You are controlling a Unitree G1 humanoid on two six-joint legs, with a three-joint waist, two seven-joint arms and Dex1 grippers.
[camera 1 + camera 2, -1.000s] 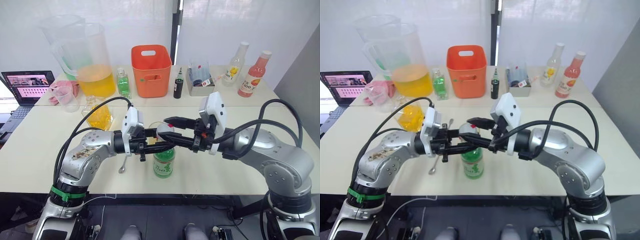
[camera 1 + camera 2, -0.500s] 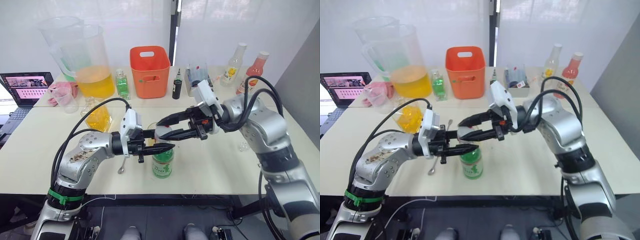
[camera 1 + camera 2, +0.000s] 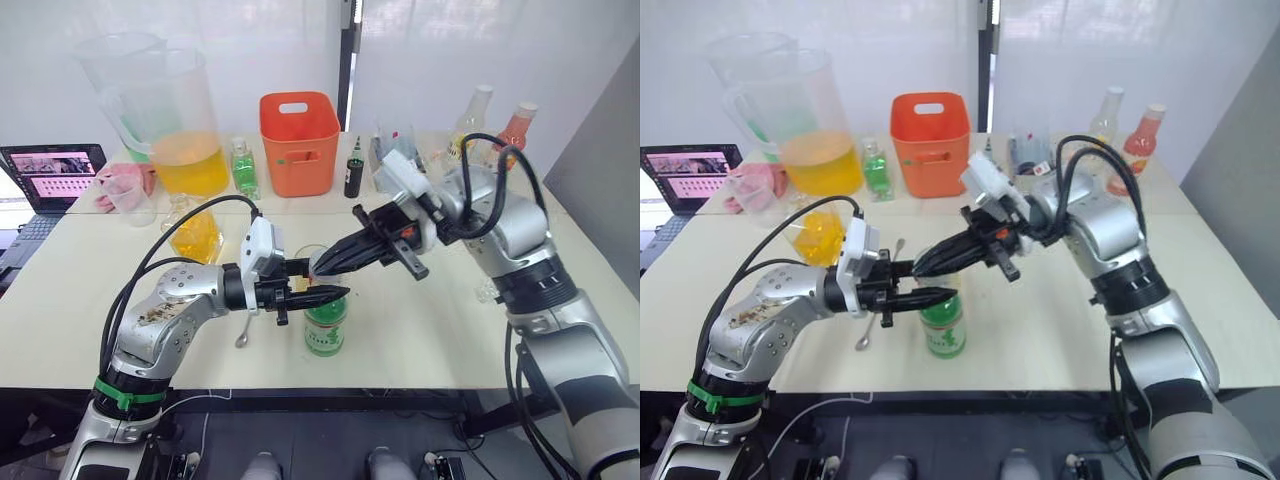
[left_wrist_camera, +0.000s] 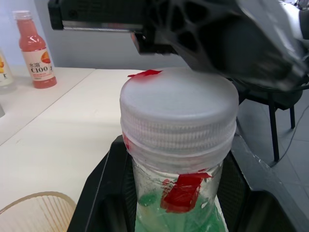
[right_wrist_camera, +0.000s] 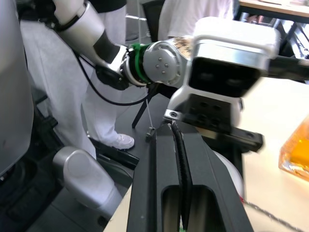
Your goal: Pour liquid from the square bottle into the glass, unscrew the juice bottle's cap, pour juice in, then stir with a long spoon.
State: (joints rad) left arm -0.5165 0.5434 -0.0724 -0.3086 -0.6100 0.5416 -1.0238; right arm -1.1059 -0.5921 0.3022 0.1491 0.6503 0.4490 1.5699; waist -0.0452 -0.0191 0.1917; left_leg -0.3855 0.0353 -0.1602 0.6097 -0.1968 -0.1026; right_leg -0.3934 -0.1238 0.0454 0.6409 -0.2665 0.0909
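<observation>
Left wrist view: juice bottle [image 4: 181, 193] upright, cap [image 4: 178, 113] on.

The cream table [image 3: 440, 330] carries the juice bottle [image 3: 326, 326], a spoon [image 3: 243, 337] and an orange bin [image 3: 301, 142] (far side).

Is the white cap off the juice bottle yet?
No: the cap sits on the juice bottle, whose neck the left gripper holds.

Your two head eyes look down and forward over the same desk [image 3: 420, 330], while each wrist camera sits close behind its tool, both sharing the cap [image 4: 178, 113].
</observation>
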